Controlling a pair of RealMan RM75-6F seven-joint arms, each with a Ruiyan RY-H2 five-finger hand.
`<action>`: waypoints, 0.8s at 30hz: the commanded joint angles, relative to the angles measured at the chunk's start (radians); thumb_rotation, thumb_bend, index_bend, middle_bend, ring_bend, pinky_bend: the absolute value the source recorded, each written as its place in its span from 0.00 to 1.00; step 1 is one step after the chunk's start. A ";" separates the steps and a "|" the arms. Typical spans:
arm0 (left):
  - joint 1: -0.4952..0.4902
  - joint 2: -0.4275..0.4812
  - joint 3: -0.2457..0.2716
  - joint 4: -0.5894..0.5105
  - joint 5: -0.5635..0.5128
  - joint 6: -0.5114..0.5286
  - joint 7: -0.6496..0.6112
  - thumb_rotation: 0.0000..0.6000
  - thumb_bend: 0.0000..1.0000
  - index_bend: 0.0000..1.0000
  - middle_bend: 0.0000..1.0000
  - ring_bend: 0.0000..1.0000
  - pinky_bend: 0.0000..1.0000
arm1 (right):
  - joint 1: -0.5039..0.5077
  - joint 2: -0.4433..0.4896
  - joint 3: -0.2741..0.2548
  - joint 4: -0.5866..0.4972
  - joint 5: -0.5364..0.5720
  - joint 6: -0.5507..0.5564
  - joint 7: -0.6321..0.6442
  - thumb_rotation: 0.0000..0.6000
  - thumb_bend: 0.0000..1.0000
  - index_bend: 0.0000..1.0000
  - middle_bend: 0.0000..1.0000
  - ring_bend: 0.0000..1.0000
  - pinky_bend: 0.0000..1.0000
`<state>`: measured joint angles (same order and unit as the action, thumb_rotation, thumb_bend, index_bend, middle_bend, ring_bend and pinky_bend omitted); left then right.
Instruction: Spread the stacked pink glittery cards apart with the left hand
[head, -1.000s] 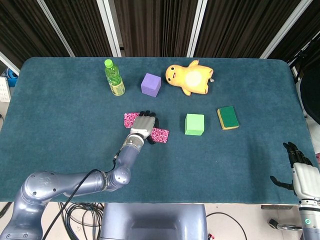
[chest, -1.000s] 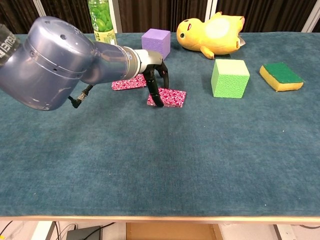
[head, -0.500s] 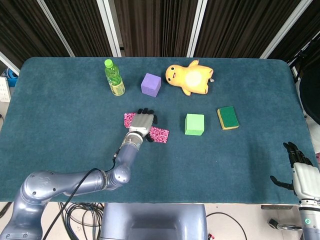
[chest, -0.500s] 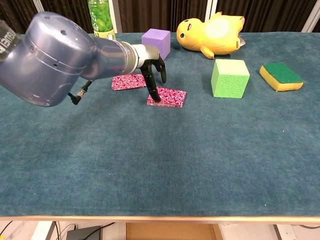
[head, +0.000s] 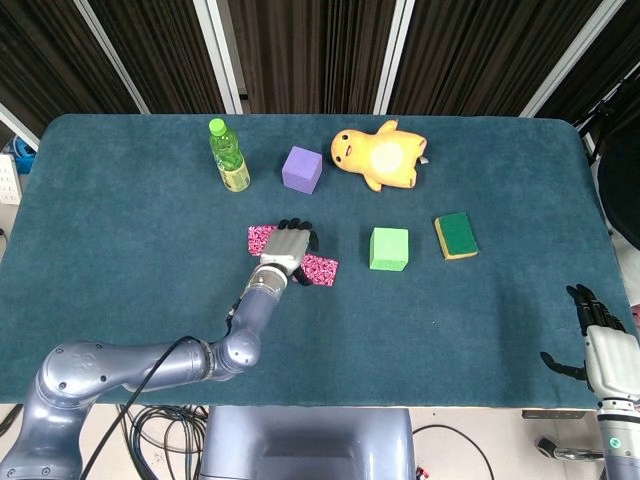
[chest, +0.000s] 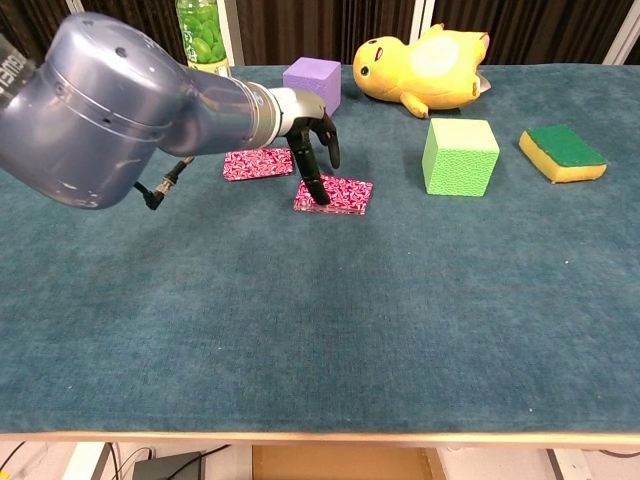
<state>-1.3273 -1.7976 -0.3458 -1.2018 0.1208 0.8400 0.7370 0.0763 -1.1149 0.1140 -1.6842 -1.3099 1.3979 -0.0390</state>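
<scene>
Two pink glittery cards lie apart on the blue cloth: one (chest: 257, 163) to the left, the other (chest: 338, 195) to its right and nearer me. In the head view they show as a left card (head: 261, 238) and a right card (head: 322, 269). My left hand (chest: 310, 140) hovers between them, fingers spread and pointing down, one fingertip touching the right card's left edge. In the head view the left hand (head: 285, 247) covers the gap between the cards. My right hand (head: 600, 345) hangs off the table's right front corner, fingers apart, holding nothing.
A green bottle (head: 229, 156), a purple cube (head: 301, 169) and a yellow plush toy (head: 381, 154) stand along the back. A green cube (head: 389, 248) and a green-yellow sponge (head: 455, 235) lie to the right of the cards.
The left hand has barely moved; it still touches the right card. The cards have stayed where they were. The right hand is still.
</scene>
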 joint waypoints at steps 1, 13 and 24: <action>-0.006 -0.013 0.000 0.013 0.001 0.010 0.004 1.00 0.15 0.45 0.18 0.00 0.00 | 0.000 0.000 0.001 0.000 0.001 -0.001 0.003 1.00 0.15 0.08 0.05 0.13 0.23; -0.020 -0.039 -0.005 0.029 -0.028 0.015 0.041 1.00 0.15 0.45 0.18 0.00 0.00 | 0.001 0.000 0.002 -0.001 0.003 -0.001 0.002 1.00 0.15 0.08 0.05 0.13 0.23; -0.019 -0.045 -0.010 0.027 -0.033 0.029 0.059 1.00 0.16 0.46 0.18 0.00 0.00 | 0.001 0.000 0.002 -0.001 0.004 -0.001 0.004 1.00 0.15 0.08 0.05 0.13 0.23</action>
<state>-1.3459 -1.8415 -0.3562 -1.1756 0.0883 0.8696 0.7945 0.0770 -1.1152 0.1162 -1.6854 -1.3061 1.3970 -0.0346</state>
